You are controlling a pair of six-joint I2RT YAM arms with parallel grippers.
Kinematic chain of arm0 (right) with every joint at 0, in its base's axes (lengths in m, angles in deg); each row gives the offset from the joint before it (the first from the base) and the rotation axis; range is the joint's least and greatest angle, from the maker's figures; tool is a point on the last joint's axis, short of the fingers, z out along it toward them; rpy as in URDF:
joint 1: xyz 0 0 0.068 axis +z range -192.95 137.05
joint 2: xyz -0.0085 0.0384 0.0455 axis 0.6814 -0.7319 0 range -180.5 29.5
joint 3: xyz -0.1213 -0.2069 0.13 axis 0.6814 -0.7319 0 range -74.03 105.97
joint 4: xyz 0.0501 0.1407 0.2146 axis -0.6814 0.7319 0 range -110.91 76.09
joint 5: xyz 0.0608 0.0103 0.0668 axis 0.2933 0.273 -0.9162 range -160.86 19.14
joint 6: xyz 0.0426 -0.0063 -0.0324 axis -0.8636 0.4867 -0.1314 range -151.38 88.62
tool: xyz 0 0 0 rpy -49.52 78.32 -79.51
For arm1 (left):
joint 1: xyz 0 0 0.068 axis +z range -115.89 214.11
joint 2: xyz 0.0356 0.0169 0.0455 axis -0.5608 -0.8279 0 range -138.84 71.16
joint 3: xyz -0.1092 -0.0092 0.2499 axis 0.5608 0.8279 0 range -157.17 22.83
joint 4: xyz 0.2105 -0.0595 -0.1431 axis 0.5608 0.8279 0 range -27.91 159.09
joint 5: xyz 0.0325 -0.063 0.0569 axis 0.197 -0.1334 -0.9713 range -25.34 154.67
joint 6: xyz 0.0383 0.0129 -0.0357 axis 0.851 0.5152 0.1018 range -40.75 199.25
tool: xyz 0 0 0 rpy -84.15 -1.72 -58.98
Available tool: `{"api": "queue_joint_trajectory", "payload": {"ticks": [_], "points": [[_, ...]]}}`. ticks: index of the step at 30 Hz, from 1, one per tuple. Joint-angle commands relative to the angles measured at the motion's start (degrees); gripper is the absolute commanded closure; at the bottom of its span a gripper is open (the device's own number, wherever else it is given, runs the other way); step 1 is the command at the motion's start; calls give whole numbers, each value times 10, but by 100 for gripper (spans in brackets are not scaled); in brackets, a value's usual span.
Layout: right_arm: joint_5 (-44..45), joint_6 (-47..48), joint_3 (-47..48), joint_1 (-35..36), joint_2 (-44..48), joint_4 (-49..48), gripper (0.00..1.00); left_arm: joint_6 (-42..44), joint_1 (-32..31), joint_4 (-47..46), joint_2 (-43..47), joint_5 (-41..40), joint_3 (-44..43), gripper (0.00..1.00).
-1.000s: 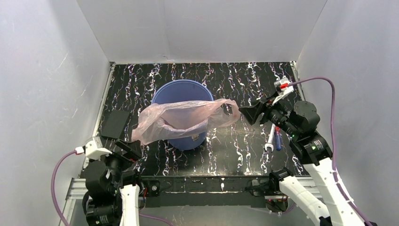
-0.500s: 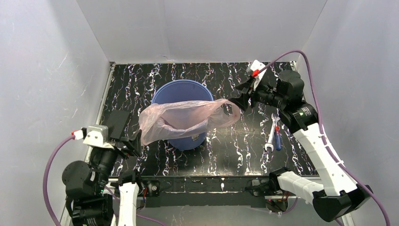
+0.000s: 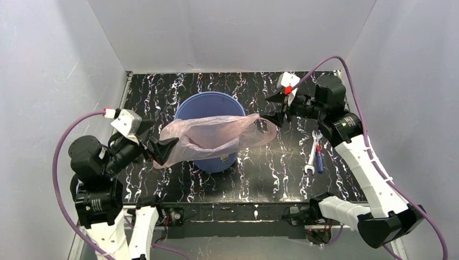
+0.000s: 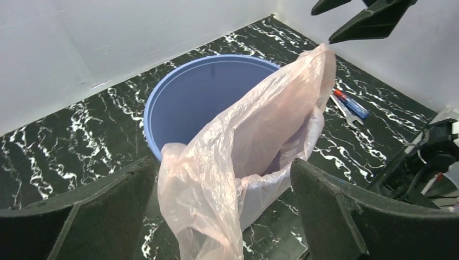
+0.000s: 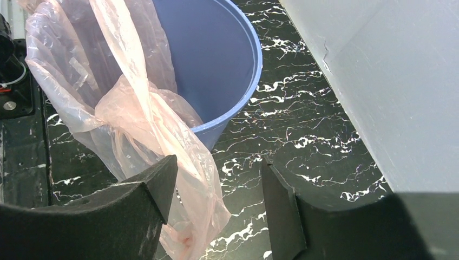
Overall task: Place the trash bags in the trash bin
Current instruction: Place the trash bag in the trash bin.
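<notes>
The trash bin (image 3: 208,108) is a round blue bucket standing mid-table. The trash bag (image 3: 214,135), thin pale-pink film, lies draped across the bin's front rim, with its ends hanging off both sides. My left gripper (image 3: 165,150) is open at the bag's left end. In the left wrist view the bag (image 4: 233,162) hangs between the two wide-set fingers (image 4: 81,211), and the bin (image 4: 205,92) is behind it. My right gripper (image 3: 273,110) is open at the bag's right end. In the right wrist view that end (image 5: 189,179) droops against the left finger (image 5: 135,206), beside the bin (image 5: 216,59).
A white wrench (image 3: 312,154) and a blue-and-red tool (image 3: 320,158) lie on the black marbled table to the right of the bin. White walls close in the table on the left, the back and the right.
The left arm has risen from the near edge and swung to the bag's left end. The right arm has moved left and back to the bag's right end, its jaws a little narrower.
</notes>
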Motion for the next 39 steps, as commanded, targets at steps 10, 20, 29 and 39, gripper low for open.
{"api": "queue_joint_trajectory", "payload": {"ticks": [10,20,29,39], "points": [[-15,42,41,1,-9,11,33,64,-11,48,-100,21,-87,11],[-10,37,54,1,-23,20,33,58,-46,49,-93,24,-65,14],[-74,25,70,2,-39,40,35,93,-179,82,-123,-117,-73,14],[-64,44,63,2,-23,76,33,145,-338,131,-171,-284,-108,22]]}}
